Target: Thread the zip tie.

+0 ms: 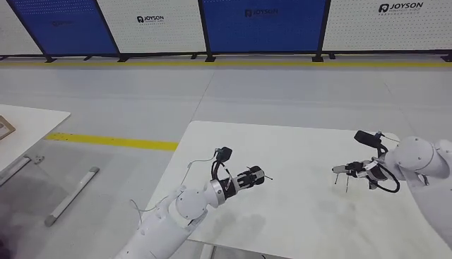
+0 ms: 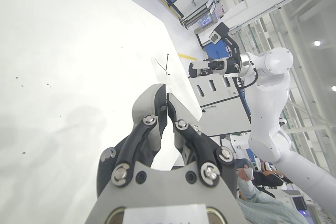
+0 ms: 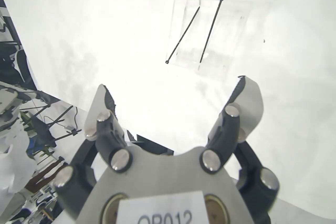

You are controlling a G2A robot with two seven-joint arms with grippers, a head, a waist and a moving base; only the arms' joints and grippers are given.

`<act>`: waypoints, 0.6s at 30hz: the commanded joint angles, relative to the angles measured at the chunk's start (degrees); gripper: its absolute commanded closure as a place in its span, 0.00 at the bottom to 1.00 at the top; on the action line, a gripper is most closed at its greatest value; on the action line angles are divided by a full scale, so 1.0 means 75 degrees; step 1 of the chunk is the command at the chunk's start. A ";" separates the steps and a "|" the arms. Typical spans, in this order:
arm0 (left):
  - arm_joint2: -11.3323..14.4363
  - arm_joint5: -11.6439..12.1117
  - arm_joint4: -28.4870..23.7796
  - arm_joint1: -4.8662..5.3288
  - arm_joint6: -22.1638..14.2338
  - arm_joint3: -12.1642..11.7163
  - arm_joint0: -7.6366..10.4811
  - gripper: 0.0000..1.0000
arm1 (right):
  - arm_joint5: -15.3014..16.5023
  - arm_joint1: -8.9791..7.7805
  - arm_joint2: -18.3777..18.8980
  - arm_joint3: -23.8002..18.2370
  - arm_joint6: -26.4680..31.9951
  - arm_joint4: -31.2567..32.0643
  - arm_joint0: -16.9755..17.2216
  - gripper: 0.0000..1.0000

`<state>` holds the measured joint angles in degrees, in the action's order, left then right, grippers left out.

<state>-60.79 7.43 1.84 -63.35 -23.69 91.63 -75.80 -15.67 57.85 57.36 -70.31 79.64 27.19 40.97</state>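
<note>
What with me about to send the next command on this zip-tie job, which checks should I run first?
1. Right claw open for a pick: ok.
2. Zip ties lying apart, uncrossed, on the clear tray: ok.
3. Right claw around a zip tie: not ok. It hangs short of both, with nothing between its fingers.
4. Left claw shut: ok. Whether it pinches anything: yes, a zip tie.
5. Arms clear of each other: ok, far apart in the top view.
</note>
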 commanded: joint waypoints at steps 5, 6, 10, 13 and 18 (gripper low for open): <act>0.0000 0.0000 0.0000 0.0000 0.0000 0.0000 0.0000 1.00 | 0.0006 -0.0002 0.0004 -0.0009 0.0000 0.0002 0.0005 0.00; 0.0000 0.0000 0.0000 0.0000 0.0000 0.0000 0.0000 1.00 | 0.0022 -0.0001 0.0016 -0.0010 -0.0141 -0.0012 0.0056 0.00; 0.0000 0.0000 0.0000 0.0000 0.0000 0.0000 0.0000 1.00 | 0.0408 -0.0010 0.0100 0.0187 -0.0190 -0.0303 0.0140 0.00; 0.0000 0.0000 0.0000 0.0000 0.0000 0.0000 0.0000 1.00 | 0.0719 0.0078 -0.0093 0.0752 -0.0249 -0.0430 -0.0089 0.00; 0.0000 0.0000 0.0000 0.0000 0.0000 0.0000 0.0000 1.00 | 0.0793 0.0243 -0.0372 0.1385 -0.0361 -0.0676 -0.0431 0.00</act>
<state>-60.79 7.43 1.84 -63.35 -23.69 91.63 -75.80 -9.71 59.70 54.51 -59.73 76.89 22.11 37.69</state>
